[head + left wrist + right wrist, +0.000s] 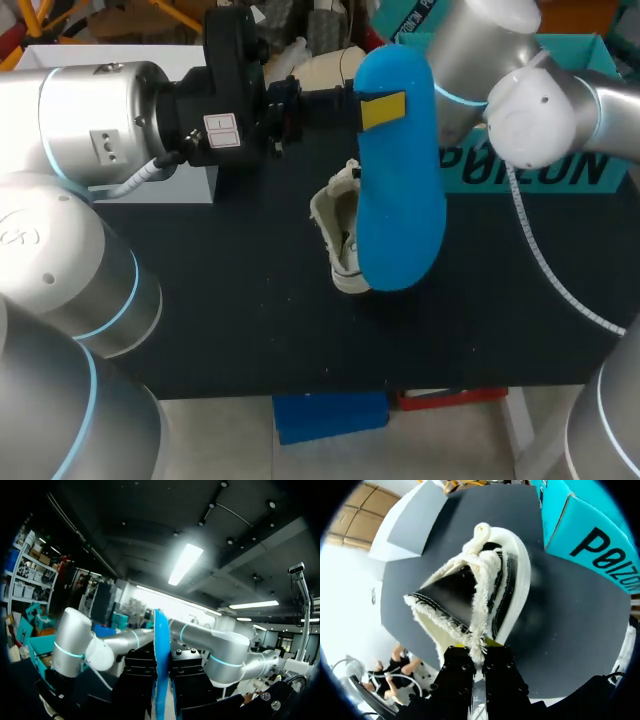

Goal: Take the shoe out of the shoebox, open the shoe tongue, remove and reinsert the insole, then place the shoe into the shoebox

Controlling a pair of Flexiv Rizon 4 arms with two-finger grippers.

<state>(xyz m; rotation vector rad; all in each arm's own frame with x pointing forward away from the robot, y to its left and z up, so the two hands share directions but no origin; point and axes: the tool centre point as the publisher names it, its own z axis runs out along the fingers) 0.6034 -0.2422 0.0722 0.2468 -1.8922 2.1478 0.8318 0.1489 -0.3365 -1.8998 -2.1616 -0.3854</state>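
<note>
Left tool [381, 108] has the blue insole [400, 200] pinched mid-frame, right tool [479, 655] is clamped on the shoe [485, 580], so I'd feed it in toe-first, slowly.

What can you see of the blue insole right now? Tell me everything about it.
The insole is bright blue, smooth and foam-like, a long flat oval with rounded ends. It is out of the shoe, held in the air above it, broad face toward the head camera. The left gripper has its jaws shut on it near one end. The left wrist view shows it edge-on, thin.
</note>
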